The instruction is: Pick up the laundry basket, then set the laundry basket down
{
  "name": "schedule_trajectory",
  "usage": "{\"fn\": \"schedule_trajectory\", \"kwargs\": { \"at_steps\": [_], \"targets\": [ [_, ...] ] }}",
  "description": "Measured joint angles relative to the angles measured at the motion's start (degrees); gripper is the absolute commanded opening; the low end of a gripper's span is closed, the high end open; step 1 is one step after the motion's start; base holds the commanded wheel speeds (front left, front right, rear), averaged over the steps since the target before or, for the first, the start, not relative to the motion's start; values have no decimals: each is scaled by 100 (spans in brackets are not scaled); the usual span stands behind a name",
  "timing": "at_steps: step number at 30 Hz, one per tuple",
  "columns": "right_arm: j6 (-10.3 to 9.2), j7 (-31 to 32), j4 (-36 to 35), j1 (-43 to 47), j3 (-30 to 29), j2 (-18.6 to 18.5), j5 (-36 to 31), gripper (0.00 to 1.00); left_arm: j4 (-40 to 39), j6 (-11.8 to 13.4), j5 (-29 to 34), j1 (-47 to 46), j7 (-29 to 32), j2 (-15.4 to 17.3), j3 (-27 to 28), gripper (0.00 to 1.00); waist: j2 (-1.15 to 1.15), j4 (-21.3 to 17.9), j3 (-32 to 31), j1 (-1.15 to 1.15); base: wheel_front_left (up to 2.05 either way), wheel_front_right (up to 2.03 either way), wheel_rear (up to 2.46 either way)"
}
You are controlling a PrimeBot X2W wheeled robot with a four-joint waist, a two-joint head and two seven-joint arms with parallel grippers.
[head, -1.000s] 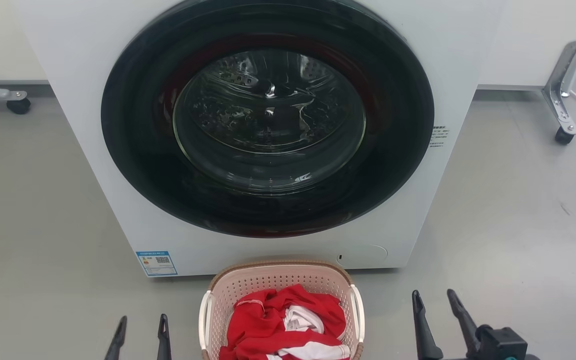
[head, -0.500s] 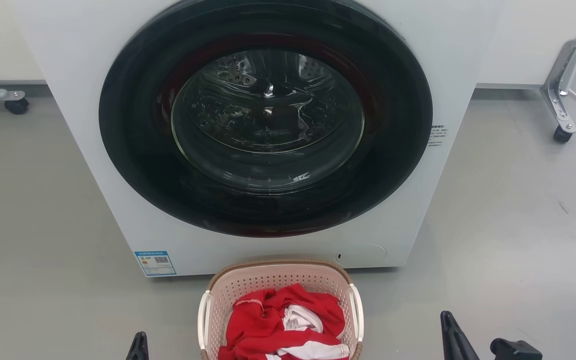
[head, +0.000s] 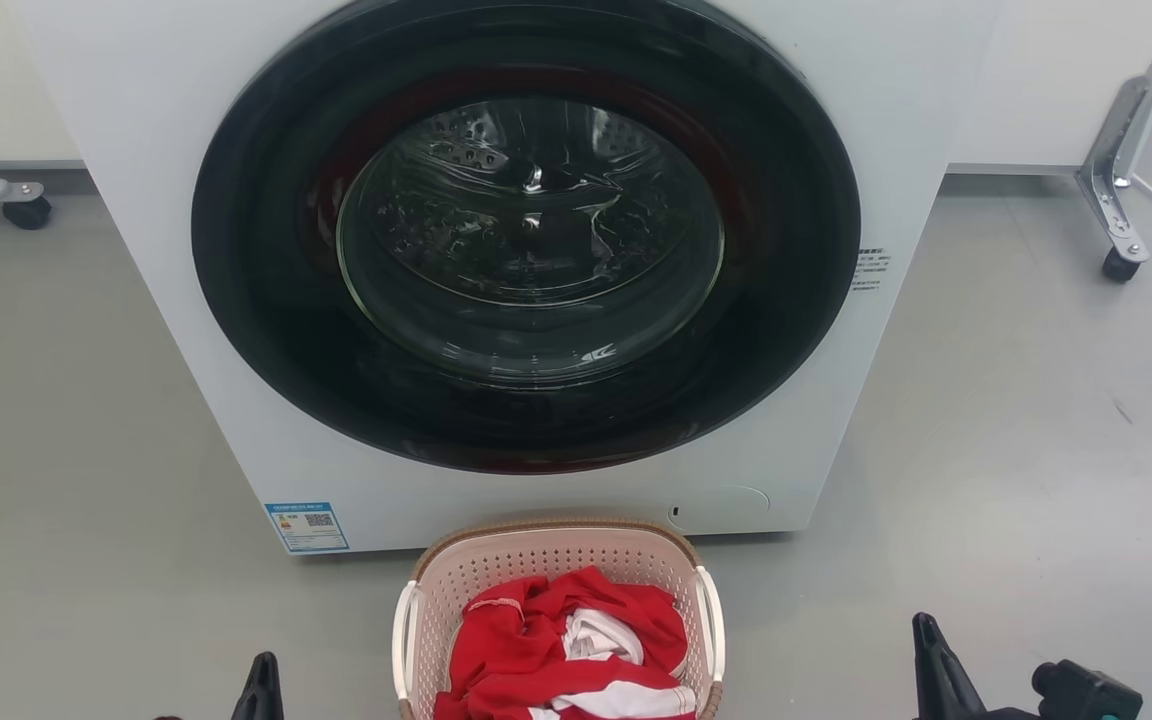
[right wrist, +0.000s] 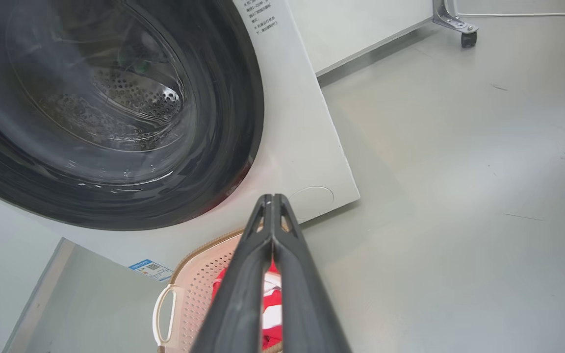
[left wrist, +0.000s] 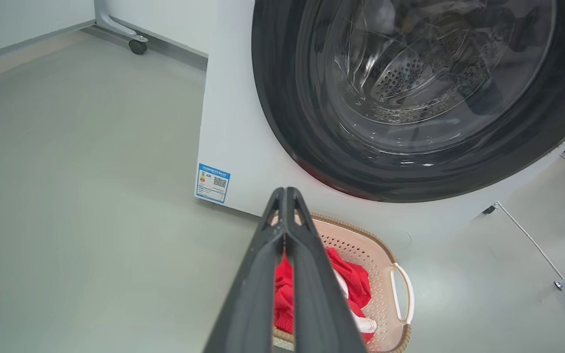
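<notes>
The laundry basket [head: 556, 553] stands on the grey floor right in front of the washing machine, pale pink and perforated, with a brown rim and white side handles. Red and white clothes [head: 566, 650] lie in it. My left gripper [head: 261, 685] shows as one dark tip at the bottom edge, left of the basket and apart from it. My right gripper [head: 934, 655] is at the lower right, also apart from it. In the wrist views the left gripper [left wrist: 286, 192] and the right gripper [right wrist: 272, 197] have their tips pressed together, shut on nothing, above the basket [left wrist: 361, 245] [right wrist: 196, 289].
The white washing machine [head: 496, 500] with its round dark door [head: 526, 230] stands directly behind the basket. Metal frame legs on castors [head: 1119, 265] [head: 26, 212] stand at the far right and far left. Bare grey floor [head: 1016, 450] lies on both sides.
Both grippers have sunk toward the bottom edge of the head view and moved outward; each showed two spread fingers a second ago and shows one tip now. The basket has stayed put.
</notes>
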Motion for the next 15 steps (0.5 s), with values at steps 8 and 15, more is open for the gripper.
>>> {"fn": "schedule_trajectory", "kwargs": {
  "at_steps": [8, 15],
  "targets": [
    [124, 177, 3, -56, -221, 14, 628, 0, 36, -107, -654, -104, 172, -23, 127, 0, 0, -17, 8, 0, 0, 0, 0],
    [212, 332, 5, -110, -411, 24, 1187, 0, 73, -207, -1206, -179, 323, -63, 222, 0, 0, -31, 15, 0, 0, 0, 0]
  ]
}}
